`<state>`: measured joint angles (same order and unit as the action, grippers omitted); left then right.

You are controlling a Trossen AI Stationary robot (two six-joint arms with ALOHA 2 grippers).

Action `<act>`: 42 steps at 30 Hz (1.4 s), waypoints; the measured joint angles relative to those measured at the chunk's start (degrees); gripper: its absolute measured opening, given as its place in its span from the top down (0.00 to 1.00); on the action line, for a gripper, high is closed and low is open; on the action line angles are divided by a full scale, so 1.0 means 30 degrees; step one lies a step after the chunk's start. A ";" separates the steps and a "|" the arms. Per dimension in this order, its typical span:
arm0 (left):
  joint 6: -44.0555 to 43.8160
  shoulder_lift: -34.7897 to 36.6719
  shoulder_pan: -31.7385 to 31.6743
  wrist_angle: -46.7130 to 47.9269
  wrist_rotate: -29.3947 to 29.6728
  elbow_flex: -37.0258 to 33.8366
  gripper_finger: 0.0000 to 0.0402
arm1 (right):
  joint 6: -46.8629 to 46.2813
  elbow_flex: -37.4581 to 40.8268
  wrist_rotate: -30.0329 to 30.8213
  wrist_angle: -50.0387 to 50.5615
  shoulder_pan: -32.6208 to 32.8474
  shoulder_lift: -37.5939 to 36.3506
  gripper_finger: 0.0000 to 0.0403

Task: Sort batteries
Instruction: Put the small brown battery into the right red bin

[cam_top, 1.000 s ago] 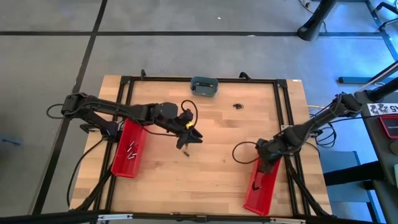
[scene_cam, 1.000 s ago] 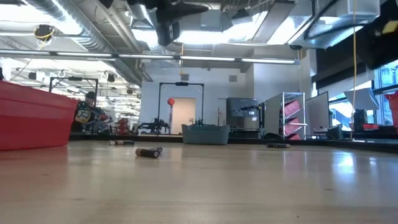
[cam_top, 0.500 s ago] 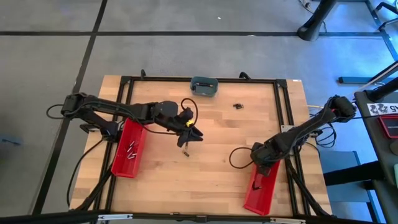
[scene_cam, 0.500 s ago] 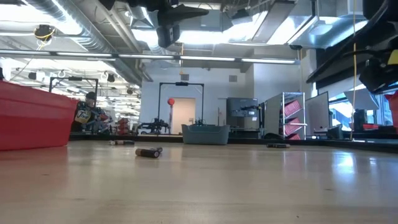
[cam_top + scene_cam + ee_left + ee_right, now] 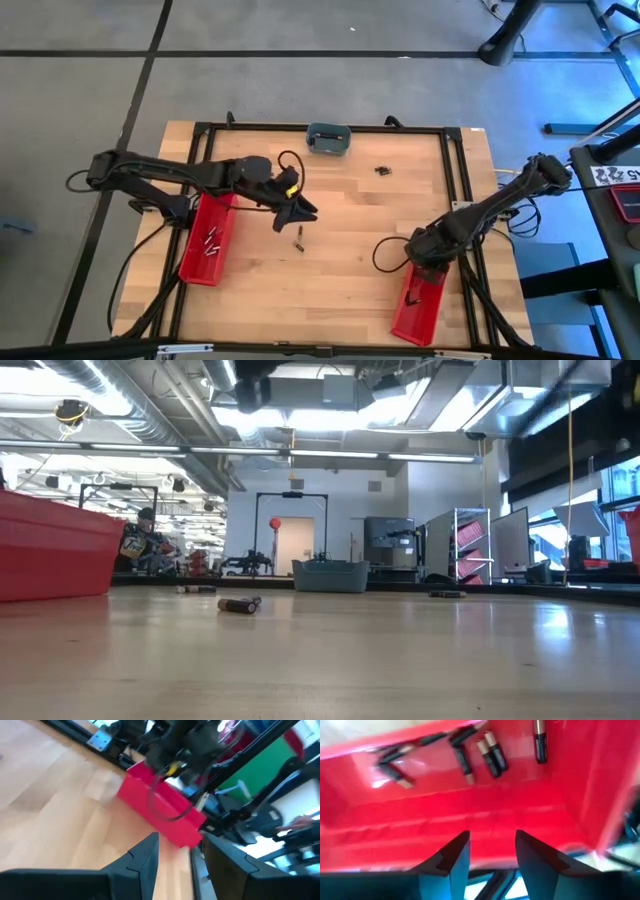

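Observation:
A loose battery (image 5: 298, 241) lies on the wood just near of my left gripper (image 5: 298, 212), which hovers open over the table's middle with nothing between its fingers (image 5: 182, 840). More batteries (image 5: 382, 170) lie at the far right of the table. My right gripper (image 5: 428, 262) points down into the right red bin (image 5: 420, 300). It stands open above several batteries (image 5: 490, 755) lying on the bin floor (image 5: 470, 810). The left red bin (image 5: 207, 240) also holds batteries.
A grey-blue dish (image 5: 328, 138) sits at the far edge, inside the black frame (image 5: 455, 180) that rings the tabletop. The low view shows two batteries (image 5: 240, 604) lying side by side on the wood. Bare wood lies between the two bins.
My left gripper has risen and drawn back toward the table's left and far side, away from the loose battery, which stays where it was. My right arm dipped over the right bin, then rose almost out of the low view, tipping its gripper more steeply down.

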<state>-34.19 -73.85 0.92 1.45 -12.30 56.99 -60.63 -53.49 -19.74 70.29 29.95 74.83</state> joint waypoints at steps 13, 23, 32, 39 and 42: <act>1.5623 -0.1614 0.0367 0.8803 0.2966 -0.1282 0.64 | -0.2658 -0.7249 1.9384 -0.3135 -0.0036 -0.0029 0.63; 2.3733 -0.7071 -0.0120 0.7046 0.1325 -0.1055 0.55 | -0.1706 -0.7257 2.1573 -0.7522 0.0007 -0.0015 0.63; 2.6053 -0.9690 -0.0258 0.5327 0.1969 -0.0920 0.57 | -0.1760 -0.7257 2.1221 -0.7616 0.0007 -0.0015 0.63; 2.3666 -0.9920 -0.1069 0.5889 0.1410 -0.0918 0.80 | -0.1790 -0.7257 2.1206 -0.7604 0.0007 -0.0015 0.63; 2.2263 -0.9934 -0.1433 0.5977 0.1371 -0.0918 0.94 | -0.1713 -0.7257 2.1214 -0.7553 0.0007 0.0021 0.63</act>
<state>32.60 -103.66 -3.38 19.38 -8.19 54.24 -65.77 -75.26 43.90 47.63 29.98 74.89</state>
